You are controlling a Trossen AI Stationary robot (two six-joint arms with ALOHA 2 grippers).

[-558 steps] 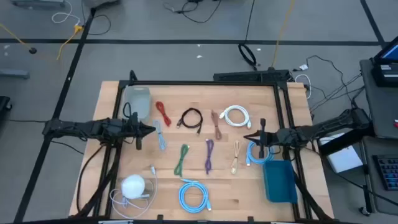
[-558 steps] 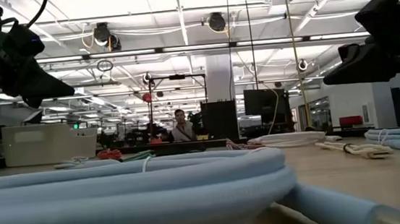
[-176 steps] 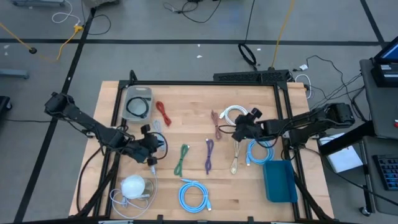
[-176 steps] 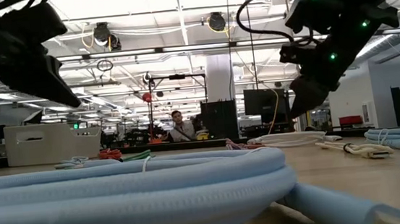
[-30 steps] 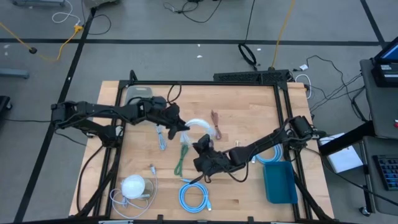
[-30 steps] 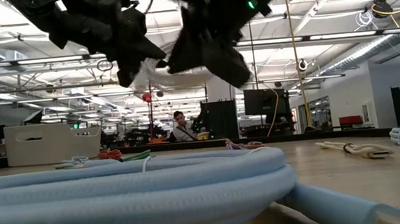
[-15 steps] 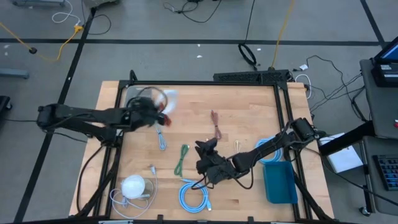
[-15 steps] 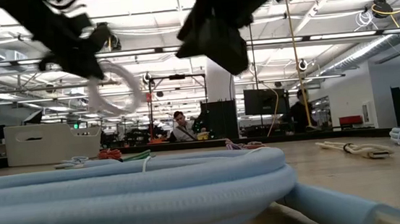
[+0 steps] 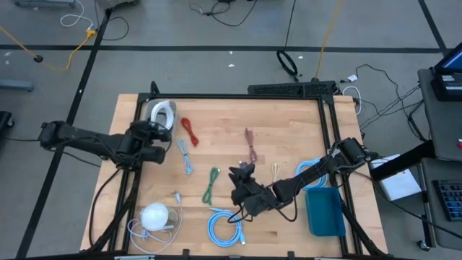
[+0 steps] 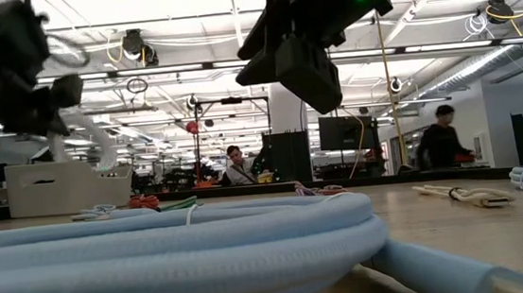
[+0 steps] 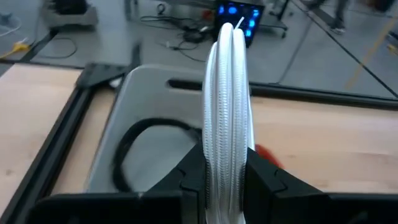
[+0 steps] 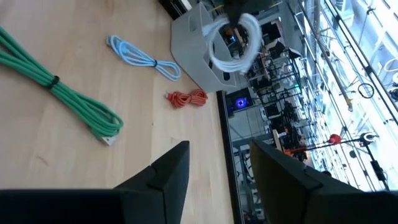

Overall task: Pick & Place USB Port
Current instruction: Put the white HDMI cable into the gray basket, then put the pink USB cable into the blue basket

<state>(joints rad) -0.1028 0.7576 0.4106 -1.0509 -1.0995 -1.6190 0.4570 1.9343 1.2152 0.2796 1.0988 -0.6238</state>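
The coiled white USB cable (image 11: 227,106) is held pinched in the left end effector (image 11: 225,177), now carried from mid-counter out to the grey plastic bin (image 9: 160,114) at ten o'clock, where a black cable (image 11: 140,146) already lies. Release is judged imminent. The right end effector (image 12: 211,168), parted and empty, is hovering above the middle of the wooden counter (image 9: 289,123).
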